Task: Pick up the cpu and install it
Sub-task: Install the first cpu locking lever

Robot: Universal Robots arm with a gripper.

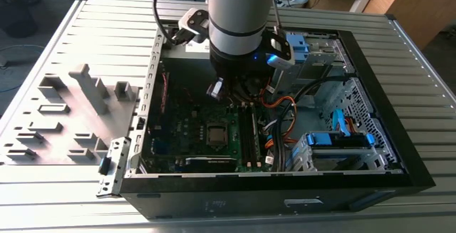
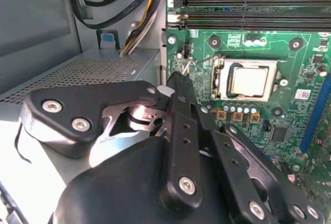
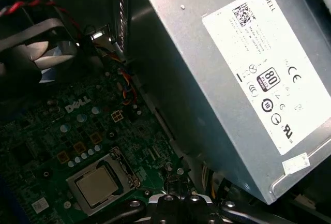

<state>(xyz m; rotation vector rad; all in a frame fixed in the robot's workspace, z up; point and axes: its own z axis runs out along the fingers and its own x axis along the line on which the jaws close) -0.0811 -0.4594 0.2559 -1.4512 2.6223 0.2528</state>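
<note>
The cpu is a small pale silver square lying flat inside the dark metal-framed socket on the green motherboard of the open computer case. Both wrist views show it seated there, cpu and cpu, with nothing touching it. My gripper hangs under the arm, above the board and a little toward the back of the case from the socket. In the second wrist view the black gripper points toward the board beside the socket. Nothing shows in its grasp.
The grey labelled power-supply box stands close beside the gripper. Empty memory slots lie past the socket. Cable bundles and a blue drive cage crowd the exterior view's right. A grey parts fixture sits outside the case.
</note>
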